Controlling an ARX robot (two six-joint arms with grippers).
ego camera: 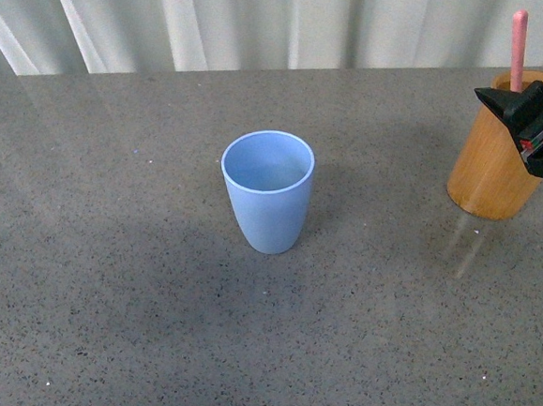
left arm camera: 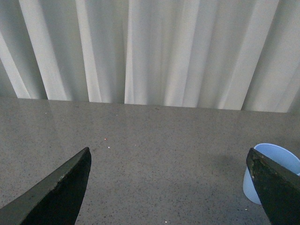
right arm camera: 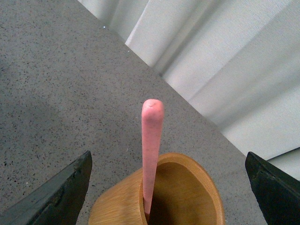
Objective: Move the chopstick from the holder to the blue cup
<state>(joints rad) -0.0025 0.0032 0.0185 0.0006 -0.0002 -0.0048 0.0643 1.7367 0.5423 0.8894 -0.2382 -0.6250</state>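
Observation:
The pink chopstick [ego camera: 519, 47] stands in the orange-brown wooden holder [ego camera: 490, 162] at the table's right edge, its rounded end well above the rim. My right gripper [ego camera: 531, 112] hovers open at the holder's rim, just beside the stick. In the right wrist view the chopstick [right arm camera: 151, 150] leans on the holder's [right arm camera: 119, 211] rim between the wide-open fingers [right arm camera: 61, 192], touching neither. The light-blue cup [ego camera: 270, 192] stands upright mid-table. My left gripper [left arm camera: 168, 187] is open above bare table, with the blue cup [left arm camera: 280, 154] behind one fingertip. The front view does not show the left arm.
The grey speckled table [ego camera: 119, 300] stretches back to white curtains [ego camera: 257, 21]. The holder stands close to the right limit of the front view.

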